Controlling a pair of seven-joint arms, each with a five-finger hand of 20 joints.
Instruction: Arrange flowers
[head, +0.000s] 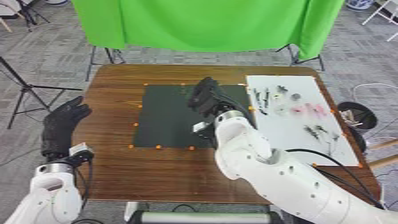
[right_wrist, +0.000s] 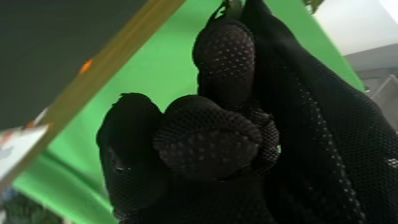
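Note:
In the head view, my right hand (head: 206, 100) is over the black mat (head: 164, 117), near its upper right part. In the right wrist view, my right hand (right_wrist: 209, 145) has curled fingers, with a small olive-green sprig (right_wrist: 233, 9) pinched at the fingertips; most of it is hidden by the glove. My left hand (head: 64, 125) stays at the table's left edge with relaxed fingers and holds nothing. On the white board (head: 271, 125), pink flowers (head: 309, 109) lie beside pale ones, with dark stems (head: 262, 97) above them and green sprigs (head: 317, 132) below.
Orange markers line the mat and board on the brown table (head: 111, 150). A black bin (head: 357, 116) stands off the table's right edge. Beyond the far edge hangs a green cloth (head: 209, 25). My right forearm crosses the near right part of the table.

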